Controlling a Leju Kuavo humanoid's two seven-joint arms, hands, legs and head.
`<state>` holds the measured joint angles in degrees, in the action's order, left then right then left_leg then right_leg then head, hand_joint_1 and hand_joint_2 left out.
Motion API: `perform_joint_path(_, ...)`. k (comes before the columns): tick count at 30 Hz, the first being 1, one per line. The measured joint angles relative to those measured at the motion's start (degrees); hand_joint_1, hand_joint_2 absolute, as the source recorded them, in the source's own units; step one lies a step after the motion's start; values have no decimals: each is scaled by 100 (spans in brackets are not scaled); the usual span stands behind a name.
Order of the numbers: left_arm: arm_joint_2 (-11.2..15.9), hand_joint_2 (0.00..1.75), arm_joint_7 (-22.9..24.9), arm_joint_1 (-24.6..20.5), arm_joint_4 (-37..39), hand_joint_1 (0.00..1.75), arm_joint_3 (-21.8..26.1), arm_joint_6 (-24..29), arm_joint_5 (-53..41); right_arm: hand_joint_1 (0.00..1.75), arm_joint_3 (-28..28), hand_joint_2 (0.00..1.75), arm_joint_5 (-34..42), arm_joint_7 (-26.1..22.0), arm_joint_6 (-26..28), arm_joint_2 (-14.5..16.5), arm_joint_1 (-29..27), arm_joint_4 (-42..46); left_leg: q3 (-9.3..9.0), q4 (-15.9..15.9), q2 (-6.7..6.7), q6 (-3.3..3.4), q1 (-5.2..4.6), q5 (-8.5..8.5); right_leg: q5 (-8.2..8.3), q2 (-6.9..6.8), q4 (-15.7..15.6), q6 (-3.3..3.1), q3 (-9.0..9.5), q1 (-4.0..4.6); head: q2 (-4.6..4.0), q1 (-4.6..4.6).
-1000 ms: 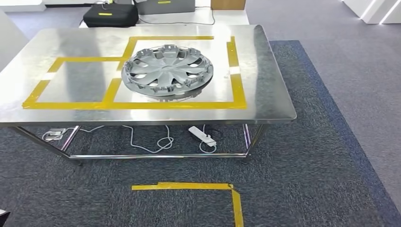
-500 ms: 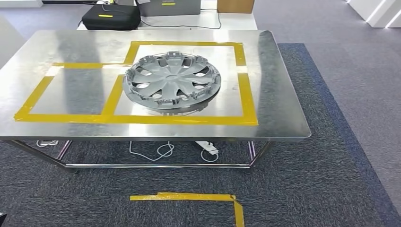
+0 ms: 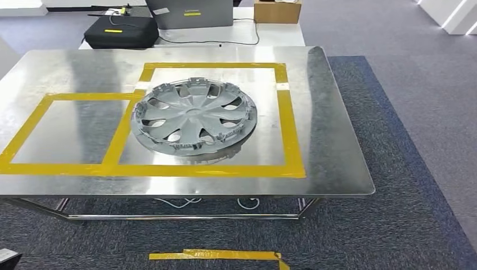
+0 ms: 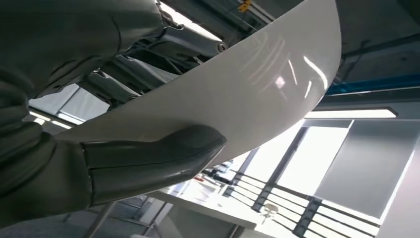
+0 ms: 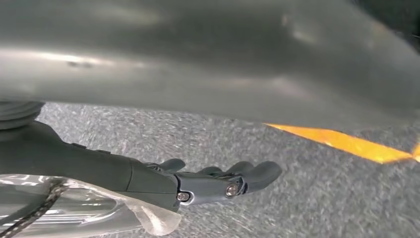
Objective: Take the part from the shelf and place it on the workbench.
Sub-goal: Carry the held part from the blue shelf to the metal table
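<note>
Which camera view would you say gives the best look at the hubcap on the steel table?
The head view: the hubcap lies whole and unobstructed inside the yellow-taped square on the steel table. I cannot make it out in either wrist view.

**Cut off, hidden, blurred**

The workbench (image 3: 337, 169) ran off the head view's left edge. In the left wrist view, the left hand (image 4: 99, 163) partly hid behind a white curved panel (image 4: 257, 84). The right hand (image 5: 208, 183) appeared blurred, perhaps empty.
</note>
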<state>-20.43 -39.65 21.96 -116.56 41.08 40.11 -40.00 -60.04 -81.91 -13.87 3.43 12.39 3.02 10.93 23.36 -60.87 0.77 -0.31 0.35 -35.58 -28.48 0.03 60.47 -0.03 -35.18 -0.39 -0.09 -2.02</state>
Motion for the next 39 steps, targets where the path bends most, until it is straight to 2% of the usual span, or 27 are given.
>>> perform_joint_path(1,2,175,0,-2,0,175,-14,0,-43,0,1,0,0,-2,2,0,9,0,171,-311,-7,-31,4,-5,-22,5,-59,-22,104,-17,0,-7)
perform_joint_path(2,4,175,0,-1,0,175,-34,0,-115,0,1,0,0,-3,2,0,16,0,405,-667,-14,-55,13,-80,-53,4,-114,-39,199,-23,0,-11)
perform_joint_path(4,6,175,0,14,0,175,-102,0,-318,0,1,0,0,-2,-3,0,21,0,902,-1192,-20,-85,26,-391,-139,10,-180,-54,365,-26,0,-10)
perform_joint_path(5,7,175,0,25,0,175,-146,0,-413,0,1,0,1,-2,-5,0,20,0,1080,-1268,-22,-89,29,-501,-194,16,-195,-53,446,-27,0,-11)
perform_joint_path(6,7,175,0,38,0,175,-189,0,-492,0,0,0,2,-1,-7,0,18,0,1186,-1196,-24,-85,29,-482,-254,24,-200,-49,528,-27,0,-10)
perform_joint_path(7,8,175,0,52,0,175,-232,0,-554,0,0,0,3,-1,-7,1,18,0,1230,-986,-26,-75,28,-291,-318,32,-202,-39,612,-28,0,-12)
perform_joint_path(9,8,175,1,88,9,175,-311,-1,-644,0,0,0,4,0,-7,1,14,-1,1232,-409,-35,-37,17,365,-441,45,-198,-2,751,-23,0,-6)
perform_joint_path(10,7,175,1,101,17,175,-345,-1,-670,0,0,0,3,4,-8,1,11,-2,1228,-198,-42,-9,5,626,-493,47,-189,26,774,-15,0,-4)
perform_joint_path(11,5,175,3,113,28,175,-369,-1,-688,0,0,0,1,8,-9,1,8,-3,1234,-80,-47,18,-6,778,-533,47,-189,52,777,-5,0,1)
perform_joint_path(13,4,175,8,125,41,175,-393,0,-718,0,1,0,-9,15,-14,0,12,-4,1237,-24,-46,35,-11,849,-568,43,-196,65,783,15,0,4)
perform_joint_path(16,7,175,8,106,44,175,-395,2,-738,0,4,0,-34,15,-30,0,20,-4,1236,10,-36,33,-7,866,-531,42,-235,36,840,22,0,7)
perform_joint_path(23,8,175,4,64,46,175,-379,1,-731,0,7,0,-49,19,-37,-2,51,-4,1207,13,-37,114,-16,809,-581,33,-388,95,875,19,0,8)
perform_joint_path(28,8,175,4,53,72,175,-343,0,-733,0,7,0,-52,22,-57,0,54,-4,1202,13,-37,128,-19,820,-561,30,-391,128,876,18,0,6)
perform_joint_path(35,12,175,37,-120,509,175,-115,-26,-1014,0,20,0,-119,27,-124,-1,57,-4,1191,14,-36,131,-16,827,-559,21,-390,132,883,20,0,3)
perform_joint_path(37,129,175,263,-338,907,175,15,-173,-1487,0,58,0,-208,24,-178,-2,60,-4,1188,21,-29,128,-14,833,-559,9,-390,132,884,21,0,7)
perform_joint_path(39,492,175,701,-675,1520,175,124,-358,-2093,0,134,0,-299,22,-233,-2,82,-4,1184,31,-21,121,-12,841,-559,0,-389,131,884,24,0,10)
